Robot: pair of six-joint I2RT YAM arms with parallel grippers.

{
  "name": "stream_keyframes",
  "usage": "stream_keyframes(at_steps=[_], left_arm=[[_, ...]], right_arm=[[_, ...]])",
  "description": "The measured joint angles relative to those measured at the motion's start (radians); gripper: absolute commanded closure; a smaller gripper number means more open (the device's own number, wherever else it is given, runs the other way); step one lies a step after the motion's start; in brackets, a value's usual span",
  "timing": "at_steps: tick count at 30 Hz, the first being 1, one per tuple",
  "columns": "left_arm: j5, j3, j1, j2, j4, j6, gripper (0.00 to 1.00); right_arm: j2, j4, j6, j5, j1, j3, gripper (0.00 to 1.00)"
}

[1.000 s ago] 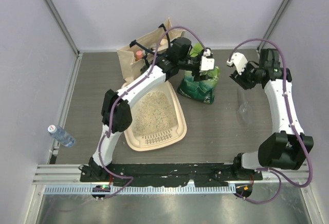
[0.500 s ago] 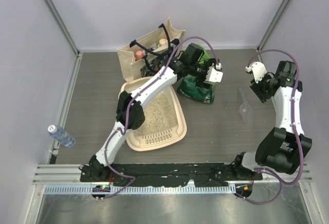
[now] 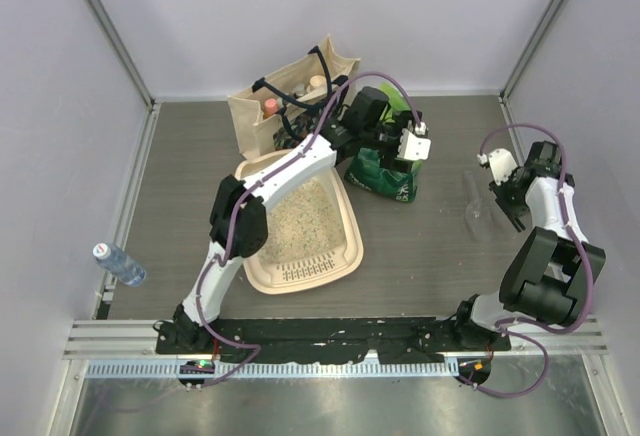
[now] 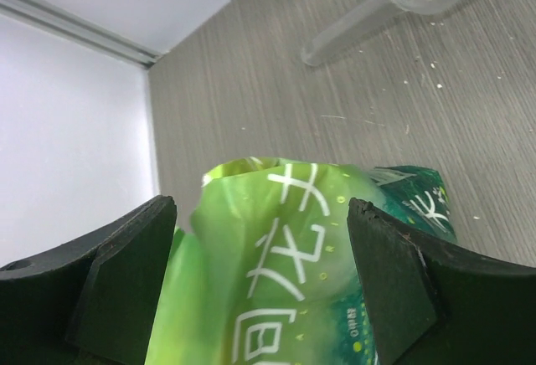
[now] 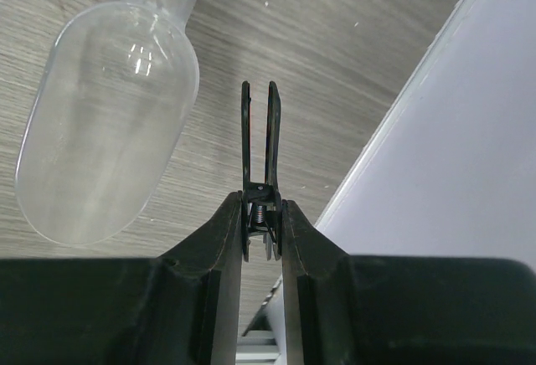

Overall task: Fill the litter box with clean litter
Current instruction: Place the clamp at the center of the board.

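Observation:
The cream litter box (image 3: pixel 348 218) lies left of centre with a layer of clean litter (image 3: pixel 300 218) in it. Behind and to its right stands a green bag (image 3: pixel 385 174) with white characters. My left gripper (image 3: pixel 398 154) hovers over the bag's top. In the left wrist view its jaws stand open on either side of the green bag (image 4: pixel 285 290), so the left gripper (image 4: pixel 261 214) holds nothing. My right gripper (image 3: pixel 515 214) is low at the right. The right gripper (image 5: pixel 261 206) is shut on a small black spring clip (image 5: pixel 258 131).
A clear plastic scoop (image 3: pixel 473 203) lies on the table just left of the right gripper, and the scoop (image 5: pixel 109 131) is empty. A canvas tote (image 3: pixel 250 111) with bottles stands at the back. A water bottle (image 3: pixel 120 264) lies at the far left. The right wall is close.
The right arm has pulled back and come down beside the scoop, still holding the clip. The left gripper's jaws have widened a little and it has shifted slightly over the bag's top.

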Motion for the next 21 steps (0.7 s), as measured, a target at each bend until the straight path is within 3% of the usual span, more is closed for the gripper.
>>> stream_keyframes(at_steps=[2,3,5,11,14,15,21], left_arm=[[-0.006,0.0,0.0,-0.016,0.01,-0.014,0.12],[-0.008,0.0,0.001,-0.025,0.015,-0.018,0.13],[-0.009,0.001,0.003,-0.038,0.019,-0.023,0.12],[-0.009,0.02,0.014,-0.041,-0.001,-0.04,0.12],[-0.009,0.02,0.019,-0.041,-0.013,-0.042,0.12],[-0.009,0.02,0.021,-0.041,-0.016,-0.042,0.12],[-0.007,0.019,0.03,-0.041,-0.046,-0.039,0.12]], right_arm=[[0.003,0.01,0.026,0.018,0.0,-0.022,0.95],[0.005,0.014,0.042,0.027,0.0,-0.034,0.87],[0.017,0.025,0.07,0.053,0.0,-0.058,0.82],[0.041,0.014,0.119,0.051,-0.002,-0.14,0.56],[0.041,0.002,0.135,0.041,-0.002,-0.146,0.39],[0.041,0.0,0.139,0.033,-0.002,-0.146,0.16],[0.021,-0.159,0.162,-0.101,-0.002,-0.016,0.14]])
